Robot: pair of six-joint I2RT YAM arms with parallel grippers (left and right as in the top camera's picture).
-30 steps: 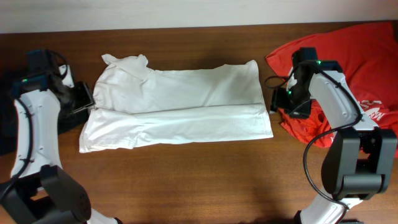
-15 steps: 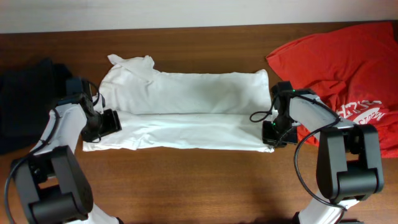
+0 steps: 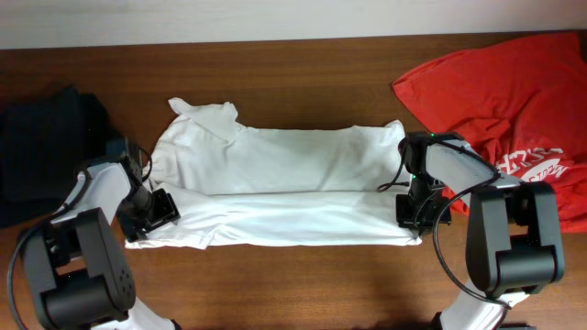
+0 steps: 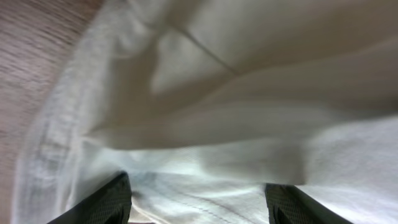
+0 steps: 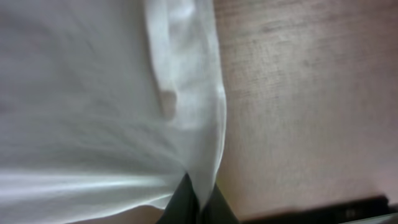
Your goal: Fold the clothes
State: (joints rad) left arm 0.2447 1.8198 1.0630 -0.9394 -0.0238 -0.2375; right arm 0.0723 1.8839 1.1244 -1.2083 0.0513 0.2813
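Observation:
The clothes are a white T-shirt [image 3: 284, 183] lying folded lengthwise across the middle of the table, collar end to the left. My left gripper [image 3: 154, 213] sits at its front left corner. In the left wrist view that gripper [image 4: 198, 193] is open, its dark fingers [image 4: 106, 202] wide apart with white fabric [image 4: 249, 93] lying between them. My right gripper [image 3: 410, 213] is at the front right corner. In the right wrist view it [image 5: 199, 196] is shut, pinching the shirt's hem [image 5: 205, 149], with bare wood to the right of it.
A red shirt with white print [image 3: 514, 101] is heaped at the back right, close behind the right arm. A black garment [image 3: 41, 137] lies at the far left. The brown wooden table [image 3: 293, 284] runs along the front.
Both arms have come down and toward the front to the shirt's front corners. The right gripper has closed on the hem. The shirt has shifted slightly rightward and toward the front.

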